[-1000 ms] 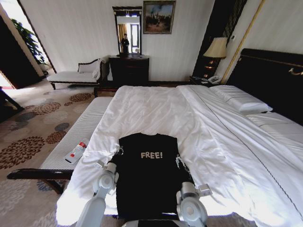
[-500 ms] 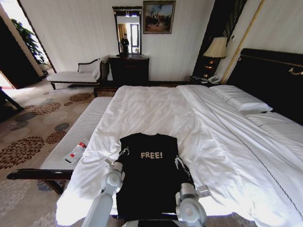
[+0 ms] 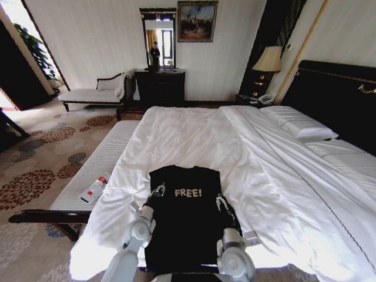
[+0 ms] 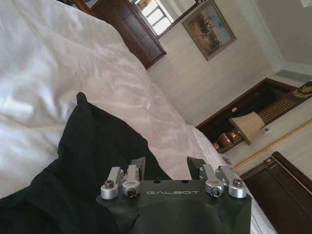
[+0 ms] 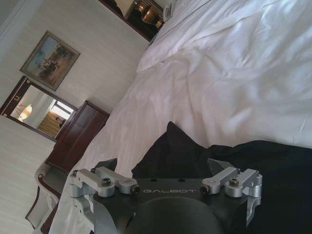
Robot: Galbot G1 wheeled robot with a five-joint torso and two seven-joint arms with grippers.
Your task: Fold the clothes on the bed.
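The T-shirt (image 3: 187, 218) is black, short-sleeved, with white "FREE!" across the chest. It lies flat on the bed (image 3: 258, 158), face up, collar toward 12 o'clock and hem toward 6 o'clock at the near edge of the white bedding. It is small against the wide sheet. The cloth lies mostly smooth, with its sleeve areas drawn in along both sides so the outline reads as a tall rectangle. The wrist views show a black corner rising to a point against the white sheet on each side.

The left gripper (image 3: 156, 192) sits at the shirt's 9 o'clock edge, about level with the lettering. In the left wrist view its fingers (image 4: 138, 168) stand apart with a clear gap, released, low over black fabric; whether they touch the cloth cannot be told.

The right gripper (image 3: 222, 202) sits at the shirt's 3 o'clock edge, about level with the left one. In the right wrist view its fingers (image 5: 217, 165) are spread wide, released, with the black cloth lying between and beyond them; no fabric is pinched.

A bench (image 3: 94, 170) runs along the bed at 9 o'clock, and on it lies a bottle (image 3: 94, 188) with a red cap. A lamp (image 3: 268, 60) stands at 1 o'clock beside the dark headboard (image 3: 335, 94).
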